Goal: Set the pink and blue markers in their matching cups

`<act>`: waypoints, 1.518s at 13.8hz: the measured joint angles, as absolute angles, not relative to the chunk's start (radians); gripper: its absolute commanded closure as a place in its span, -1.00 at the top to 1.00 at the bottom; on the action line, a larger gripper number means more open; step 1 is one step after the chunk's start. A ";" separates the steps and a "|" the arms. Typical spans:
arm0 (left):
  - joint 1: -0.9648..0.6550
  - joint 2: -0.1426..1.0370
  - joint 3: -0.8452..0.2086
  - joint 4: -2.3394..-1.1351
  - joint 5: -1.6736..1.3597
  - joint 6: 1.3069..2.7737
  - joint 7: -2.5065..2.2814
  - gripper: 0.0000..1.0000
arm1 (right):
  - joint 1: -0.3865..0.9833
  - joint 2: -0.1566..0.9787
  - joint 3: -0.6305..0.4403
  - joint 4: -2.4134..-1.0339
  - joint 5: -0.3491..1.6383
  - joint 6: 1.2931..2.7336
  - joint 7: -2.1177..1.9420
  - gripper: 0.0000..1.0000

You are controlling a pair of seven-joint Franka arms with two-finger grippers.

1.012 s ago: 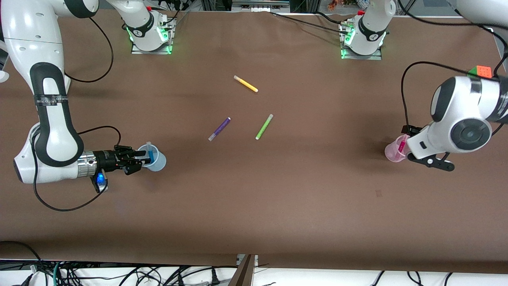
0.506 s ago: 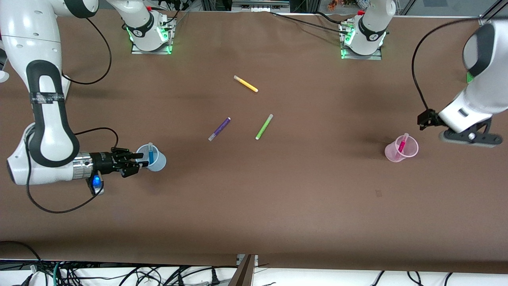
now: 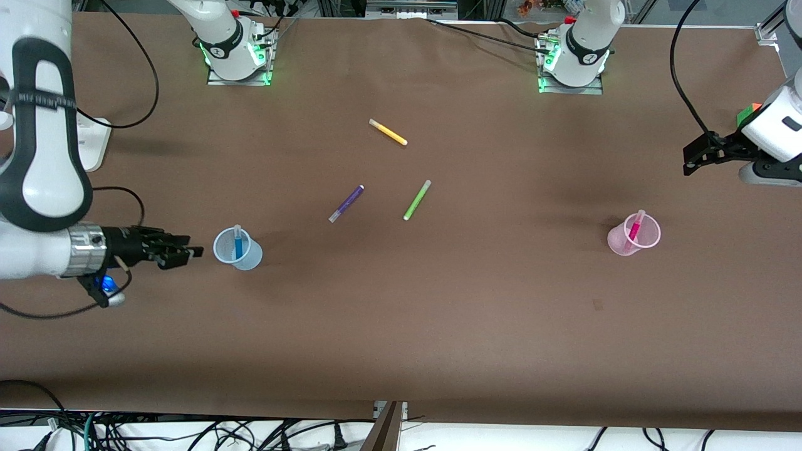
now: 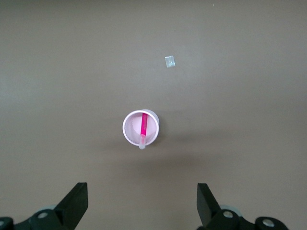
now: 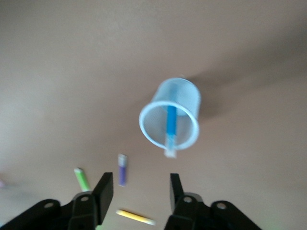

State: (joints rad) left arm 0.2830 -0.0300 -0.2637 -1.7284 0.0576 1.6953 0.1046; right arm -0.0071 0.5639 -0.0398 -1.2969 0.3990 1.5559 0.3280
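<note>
The blue marker [image 3: 238, 245] stands in the pale blue cup [image 3: 237, 249] toward the right arm's end of the table; both show in the right wrist view, marker [image 5: 171, 122] in cup [image 5: 170, 112]. My right gripper [image 3: 185, 252] is open and empty, beside that cup and apart from it. The pink marker [image 3: 634, 230] stands in the pale pink cup [image 3: 633, 235] toward the left arm's end; the left wrist view shows marker [image 4: 143, 127] in cup [image 4: 141, 128]. My left gripper [image 3: 692, 160] is open and empty, raised over the table's end, away from the pink cup.
A purple pen [image 3: 346, 203], a lime-green pen [image 3: 416, 200] and a yellow pen [image 3: 388, 132] lie in the middle of the table. A multicoloured cube [image 3: 747, 114] shows at the left arm's end. A small pale scrap [image 4: 170, 61] lies near the pink cup.
My right gripper has drawn back from the blue cup, leaving the blue marker in it. My left gripper has risen and moved away from the pink cup, which now stands uncovered with the pink marker inside.
</note>
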 measured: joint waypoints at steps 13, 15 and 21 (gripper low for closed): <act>0.012 0.024 -0.017 -1.672 0.057 1.685 0.049 1.00 | 0.056 0.151 -0.021 -1.509 0.003 1.423 0.178 0.98; 0.011 0.024 -0.017 -1.672 0.057 1.684 0.048 1.00 | 0.058 0.107 -0.016 -1.601 0.002 1.492 0.178 0.98; 0.011 0.024 -0.017 -1.670 0.057 1.683 0.047 1.00 | 0.058 0.070 -0.016 -1.646 0.002 1.521 0.177 0.98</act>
State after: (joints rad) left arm 0.0110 0.0238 -0.0166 -1.6698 0.0571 1.6829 0.0466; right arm 0.0584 0.0699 -0.0156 -1.6465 0.0018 1.5209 0.1769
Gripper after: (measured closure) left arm 0.000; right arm 0.009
